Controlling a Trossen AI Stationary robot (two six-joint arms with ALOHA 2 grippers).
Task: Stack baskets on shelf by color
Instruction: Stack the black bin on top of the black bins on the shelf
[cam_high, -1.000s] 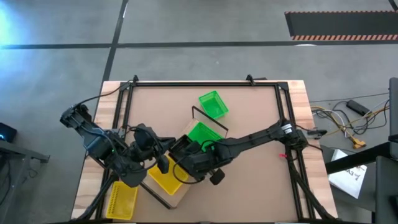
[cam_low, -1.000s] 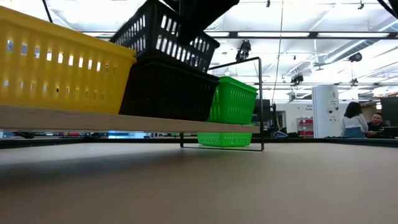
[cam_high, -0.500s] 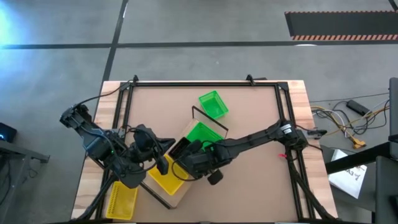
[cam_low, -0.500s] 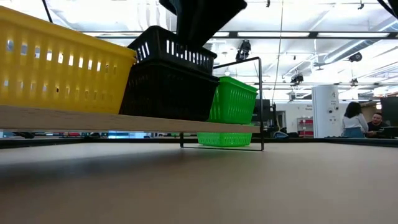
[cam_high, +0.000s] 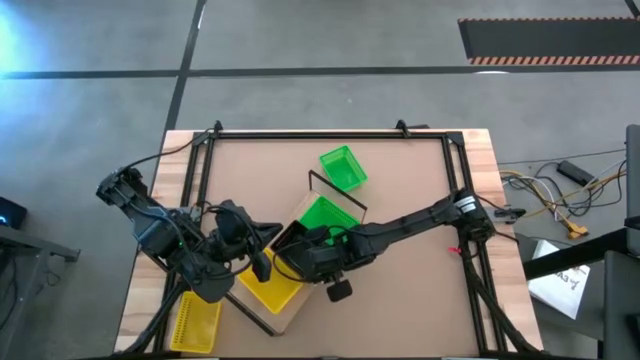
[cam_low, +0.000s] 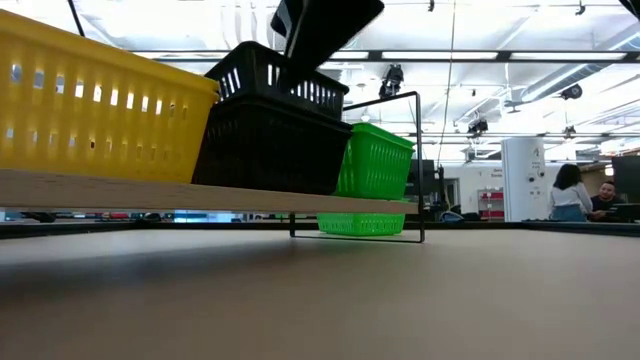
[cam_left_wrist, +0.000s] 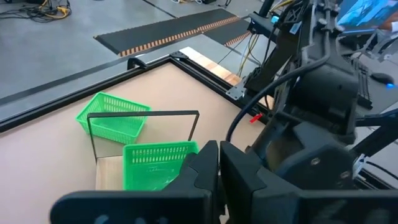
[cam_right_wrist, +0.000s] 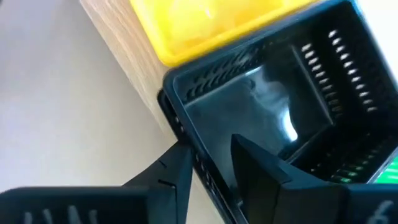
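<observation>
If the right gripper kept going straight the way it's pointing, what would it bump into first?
Probably the top black basket: the right gripper points down at it, one finger on each side of its near wall, so that rim comes first.

Black baskets (cam_high: 290, 240) mostly hidden under right arm (cam_high: 400, 228) in high view. Shelf (cam_low: 150, 190) and yellow basket (cam_low: 95, 105) cut off at low view's left edge. Right wrist view blurred; can't tell if fingers (cam_right_wrist: 177, 171) touch basket rim.

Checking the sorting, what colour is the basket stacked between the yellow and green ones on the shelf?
Black basket, clearest in the low view.
</observation>
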